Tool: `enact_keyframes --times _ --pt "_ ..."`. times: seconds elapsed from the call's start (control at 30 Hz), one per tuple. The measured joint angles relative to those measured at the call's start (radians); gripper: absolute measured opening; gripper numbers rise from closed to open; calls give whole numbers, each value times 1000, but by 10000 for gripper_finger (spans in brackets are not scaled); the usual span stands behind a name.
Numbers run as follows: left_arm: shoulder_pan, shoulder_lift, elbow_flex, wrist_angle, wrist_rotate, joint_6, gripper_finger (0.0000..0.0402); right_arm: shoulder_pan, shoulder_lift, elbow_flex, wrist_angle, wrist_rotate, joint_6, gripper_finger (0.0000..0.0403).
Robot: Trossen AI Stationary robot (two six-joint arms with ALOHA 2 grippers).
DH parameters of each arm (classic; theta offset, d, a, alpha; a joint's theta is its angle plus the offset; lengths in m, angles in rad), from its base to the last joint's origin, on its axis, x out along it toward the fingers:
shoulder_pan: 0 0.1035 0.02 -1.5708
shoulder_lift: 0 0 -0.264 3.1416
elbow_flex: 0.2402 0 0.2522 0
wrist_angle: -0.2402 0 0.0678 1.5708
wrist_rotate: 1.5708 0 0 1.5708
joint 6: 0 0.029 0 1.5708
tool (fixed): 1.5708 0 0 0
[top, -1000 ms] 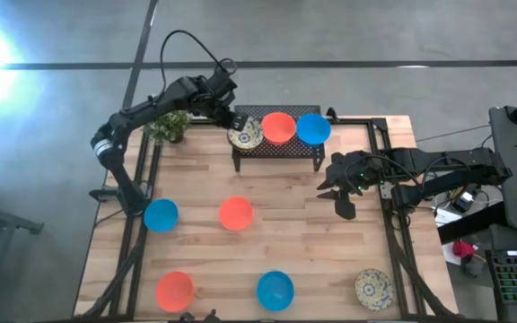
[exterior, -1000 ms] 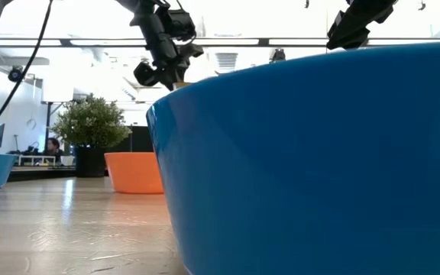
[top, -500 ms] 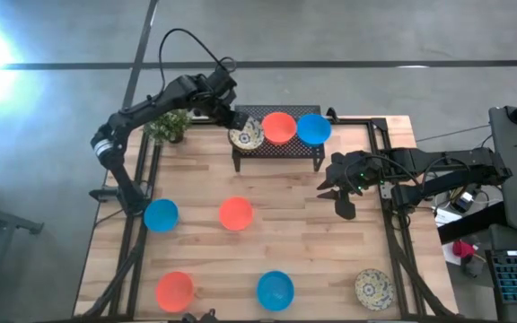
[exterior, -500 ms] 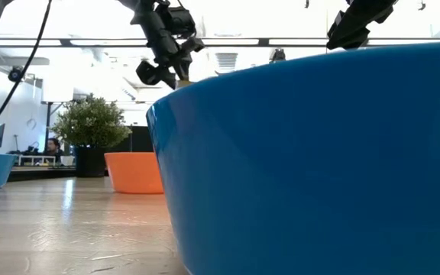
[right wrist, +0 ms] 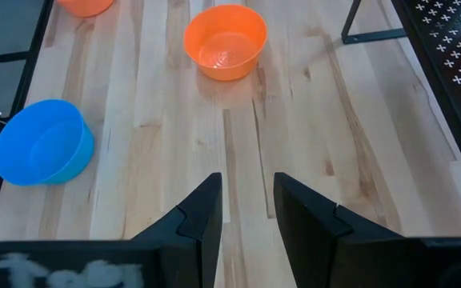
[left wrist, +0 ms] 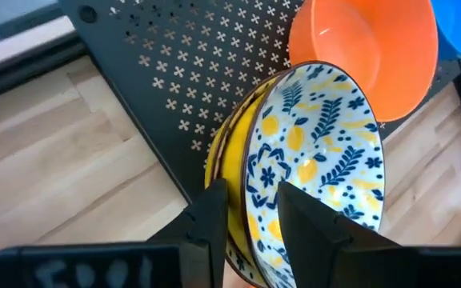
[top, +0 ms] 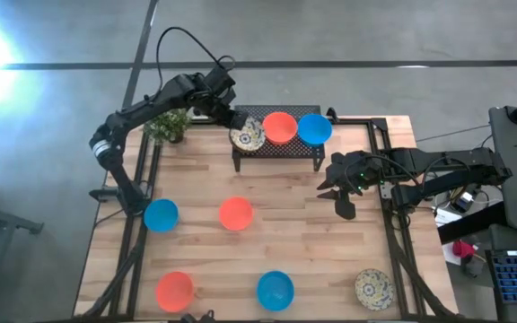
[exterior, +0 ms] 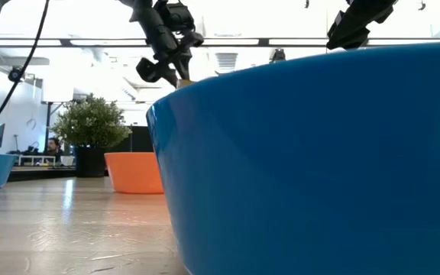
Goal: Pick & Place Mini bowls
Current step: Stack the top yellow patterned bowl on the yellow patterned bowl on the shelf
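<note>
Left gripper (top: pixel 237 119) at the black rack's (top: pixel 276 148) left end, fingers parted astride the patterned bowl's (left wrist: pixel 314 172) rim, bowl on the rack beside the orange bowl (top: pixel 279 127), right gripper (top: pixel 339 203) part-open over the table, holding nothing

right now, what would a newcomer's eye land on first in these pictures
Probably the black mesh rack at the table's far edge, holding a patterned bowl, an orange-red bowl and a blue bowl in a row. The left end effector sits at the patterned bowl, its fingers straddling the rim. In the low view, a blue bowl close to the lens fills most of the picture.
</note>
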Motion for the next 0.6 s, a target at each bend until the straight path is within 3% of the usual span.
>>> enact_keyframes --times 0.23,0.6 --pt "0 0 0 2 -84 22 101 0 0 0 0 0 0 111" --pt "0 0 12 0 -60 30 101 0 0 0 0 0 0 111"
